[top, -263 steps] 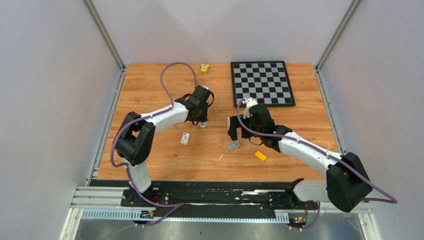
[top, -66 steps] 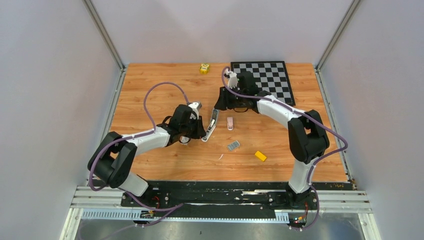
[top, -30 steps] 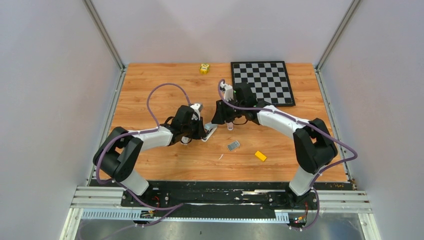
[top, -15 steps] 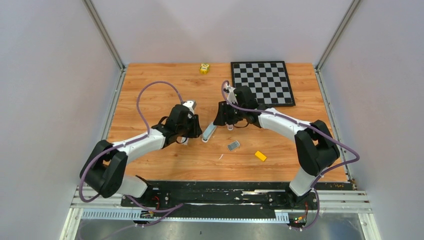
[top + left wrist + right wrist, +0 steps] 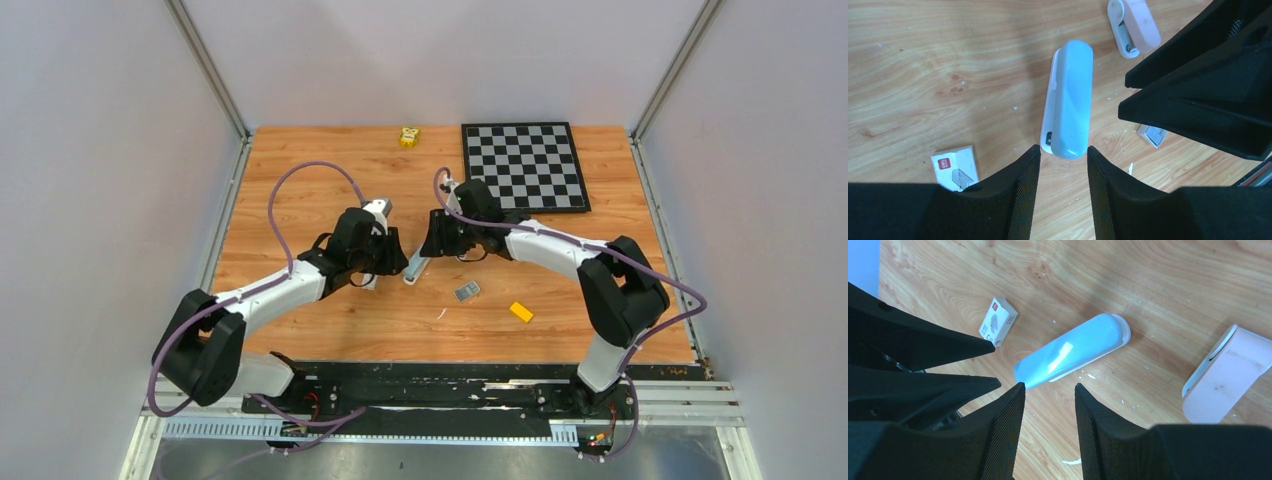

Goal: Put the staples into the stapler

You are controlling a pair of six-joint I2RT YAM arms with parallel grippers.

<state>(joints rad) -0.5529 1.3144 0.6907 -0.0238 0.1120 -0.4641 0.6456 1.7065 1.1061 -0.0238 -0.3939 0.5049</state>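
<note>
**Two open hands at a shut stapler; no staples loaded yet**

Nearest the arm bases, a yellow block [image 5: 521,312] lies well nearer than the pale blue stapler [image 5: 417,266] and to its right. The staples [image 5: 466,291], a small silvery-grey ridged block, lie loose on the surface [image 5: 300,170], just nearer than the stapler and to its right. Neither hand touches them. A small white staple box [image 5: 954,167] lies to the left of the stapler's near end.

The stapler lies flat with its blue lid down over the white base, and no open magazine shows.

- **Left hand** [image 5: 1063,150]: the fingers are parted by a modest gap and hold nothing. Their tips sit right at the stapler's near end. Whether they brush it cannot be told.
- **Right hand** [image 5: 1048,386]: the fingers are likewise parted and empty, poised over the stapler without gripping it.

Just beyond the stapler's far end, to its right, lies a second stapler, the pink stapler [image 5: 1134,25], untouched. Farther beyond on the right lies a chessboard [image 5: 525,165]. A small yellow toy [image 5: 409,136] stands well beyond the stapler at the far edge.

Judged progress: nothing of the loading proper is done. The stapler has yet to be opened to expose its magazine. After that the staples must be picked up, seated in the channel, and the lid closed over them.
</note>
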